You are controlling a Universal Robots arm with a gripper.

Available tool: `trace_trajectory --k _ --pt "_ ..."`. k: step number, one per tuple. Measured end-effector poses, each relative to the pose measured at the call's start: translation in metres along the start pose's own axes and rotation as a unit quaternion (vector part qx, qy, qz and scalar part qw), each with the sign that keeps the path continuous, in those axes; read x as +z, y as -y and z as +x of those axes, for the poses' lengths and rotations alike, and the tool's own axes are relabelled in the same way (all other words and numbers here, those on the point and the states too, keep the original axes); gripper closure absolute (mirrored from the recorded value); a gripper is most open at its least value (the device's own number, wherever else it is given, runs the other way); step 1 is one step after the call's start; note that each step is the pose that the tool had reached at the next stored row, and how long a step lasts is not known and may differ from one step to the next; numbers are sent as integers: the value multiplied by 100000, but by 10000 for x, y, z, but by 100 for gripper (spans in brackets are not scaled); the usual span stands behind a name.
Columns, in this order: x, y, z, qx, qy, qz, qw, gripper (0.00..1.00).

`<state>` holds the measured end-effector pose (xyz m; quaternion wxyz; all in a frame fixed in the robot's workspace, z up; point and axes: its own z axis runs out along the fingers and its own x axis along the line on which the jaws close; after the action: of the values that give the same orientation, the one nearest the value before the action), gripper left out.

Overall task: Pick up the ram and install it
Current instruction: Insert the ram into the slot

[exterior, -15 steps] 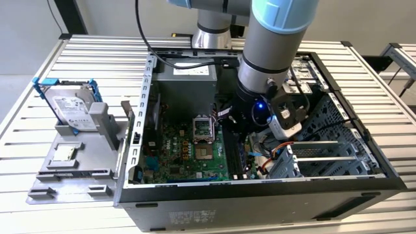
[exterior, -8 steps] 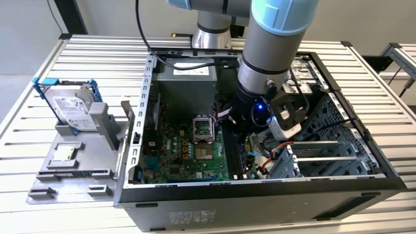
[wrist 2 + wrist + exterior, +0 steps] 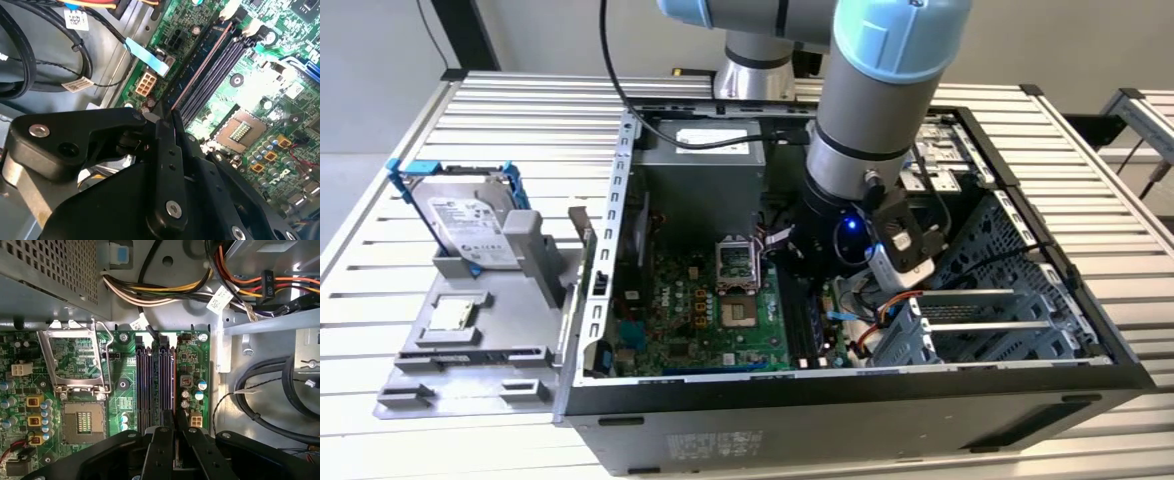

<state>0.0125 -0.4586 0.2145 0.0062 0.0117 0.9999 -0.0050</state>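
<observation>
The ram (image 3: 196, 65) is a thin dark-blue stick standing on edge along the outermost of the black memory slots (image 3: 150, 385) on the green motherboard (image 3: 707, 310). My gripper (image 3: 165, 114) reaches down into the open computer case (image 3: 854, 400). Its black fingers (image 3: 162, 440) are pressed together on the near end of the stick. In the first wrist view the gripper (image 3: 175, 424) sits right over the slot row, beside the small white connector (image 3: 195, 419). How deep the stick sits in the slot cannot be told.
A CPU socket (image 3: 82, 425) with its metal frame lies beside the slots. Cable bundles (image 3: 175, 290) run along the case wall and a grey drive cage (image 3: 987, 300) stands close to the arm. A hard drive in a blue bracket (image 3: 460, 220) lies outside, at the exterior view's left.
</observation>
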Motion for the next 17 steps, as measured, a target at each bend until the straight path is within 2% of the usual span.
trace_trajectory --k 6,7,8,9,14,16,17 --pt "2 0 0 1 -331 -15 99999 100" --pt "2 0 0 0 -383 -12 99999 0" --pt "-7 -1 -1 -3 -428 102 99999 0" --pt "-43 0 -4 21 -527 127 99999 0" --pt "-284 -8 -6 61 -528 151 99998 0" --pt "-284 -14 -7 58 -525 161 99998 0" --pt "-285 -14 -7 53 -526 179 99998 100"
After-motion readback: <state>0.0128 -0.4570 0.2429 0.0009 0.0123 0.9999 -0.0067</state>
